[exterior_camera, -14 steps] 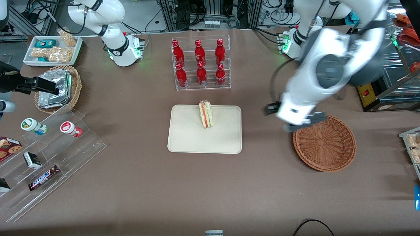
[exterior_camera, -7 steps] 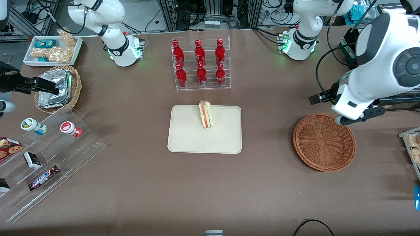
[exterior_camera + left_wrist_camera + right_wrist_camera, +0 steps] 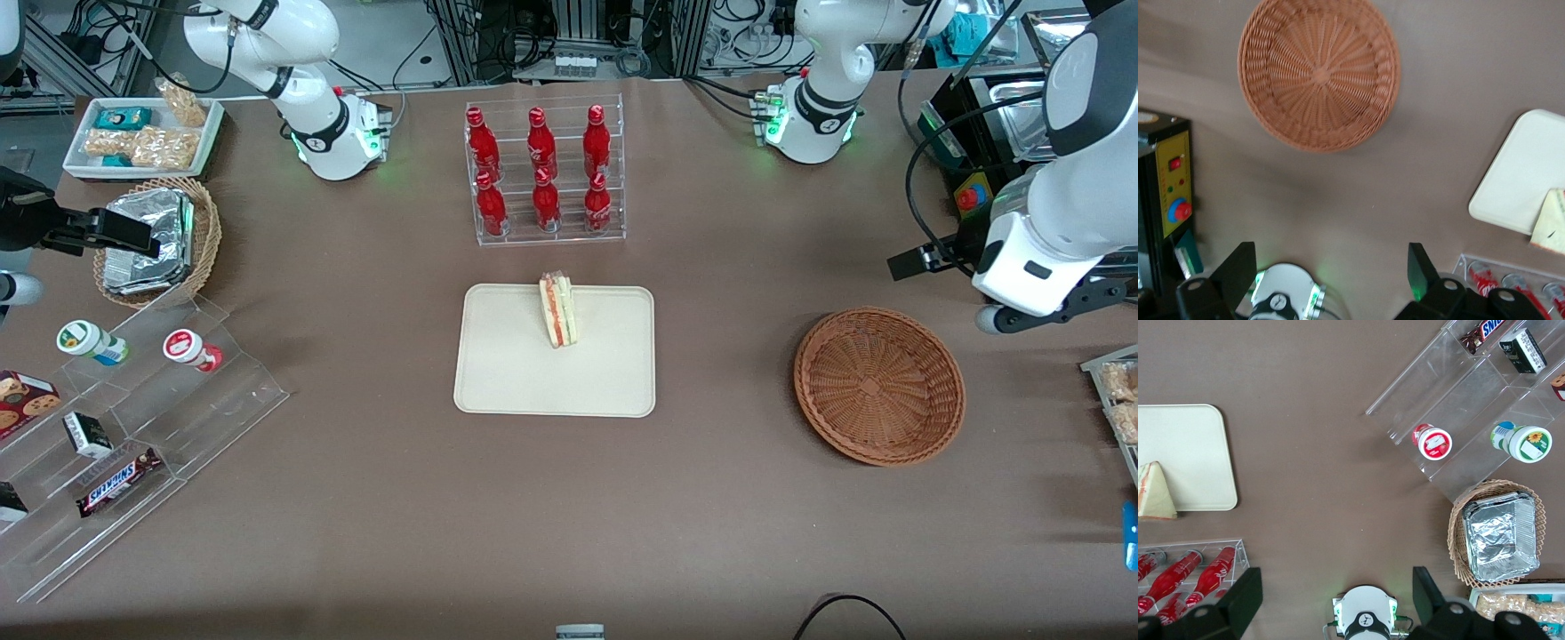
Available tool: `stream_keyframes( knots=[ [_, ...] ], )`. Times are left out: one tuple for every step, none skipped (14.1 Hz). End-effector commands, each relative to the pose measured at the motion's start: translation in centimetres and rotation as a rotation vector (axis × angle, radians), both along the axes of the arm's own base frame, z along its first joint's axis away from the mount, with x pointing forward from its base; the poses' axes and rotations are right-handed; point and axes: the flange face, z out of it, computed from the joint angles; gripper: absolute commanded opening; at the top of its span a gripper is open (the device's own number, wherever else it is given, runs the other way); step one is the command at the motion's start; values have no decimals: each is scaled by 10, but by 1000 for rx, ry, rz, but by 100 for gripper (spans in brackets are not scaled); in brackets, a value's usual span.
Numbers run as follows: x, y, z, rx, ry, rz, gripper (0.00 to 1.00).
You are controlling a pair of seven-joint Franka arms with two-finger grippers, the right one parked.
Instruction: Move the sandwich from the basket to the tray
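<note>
The sandwich [image 3: 558, 311] stands on edge on the cream tray [image 3: 533, 382], at the tray's side nearer the bottle rack; nothing holds it. It also shows on the tray [image 3: 1185, 447] as a pale wedge [image 3: 1155, 493]. The reddish-brown basket [image 3: 878, 384] holds nothing; its woven bottom [image 3: 1318, 70] is bare. My left gripper [image 3: 1040, 311] hangs high, off the basket's rim toward the working arm's end of the table. Its fingers [image 3: 1238, 267] are spread wide, open, with nothing between them.
A clear rack of red bottles [image 3: 544, 173] stands farther from the camera than the tray. A tan basket of foil packs [image 3: 156, 240], a white snack tray [image 3: 142, 133] and clear stepped shelves [image 3: 133, 418] lie toward the parked arm's end. A control box with a red button [image 3: 1171, 193] stands near my gripper.
My left arm has swung from above the basket's rim out toward the working arm's end of the table. The sandwich, tray and basket have not moved.
</note>
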Motion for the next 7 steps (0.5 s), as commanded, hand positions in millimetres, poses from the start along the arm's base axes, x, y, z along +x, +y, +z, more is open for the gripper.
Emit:
stream_keyframes(
  knots=[
    [-4, 14, 8, 9, 17, 17, 100],
    [-13, 16, 11, 24, 70, 15, 100],
    [-23, 19, 19, 31, 86, 21, 100],
    [-24, 26, 21, 31, 80, 32, 100],
    [-24, 35, 21, 28, 74, 48, 100],
    [-26, 38, 19, 26, 60, 54, 100],
    [-32, 38, 18, 22, 29, 55, 100]
  ],
)
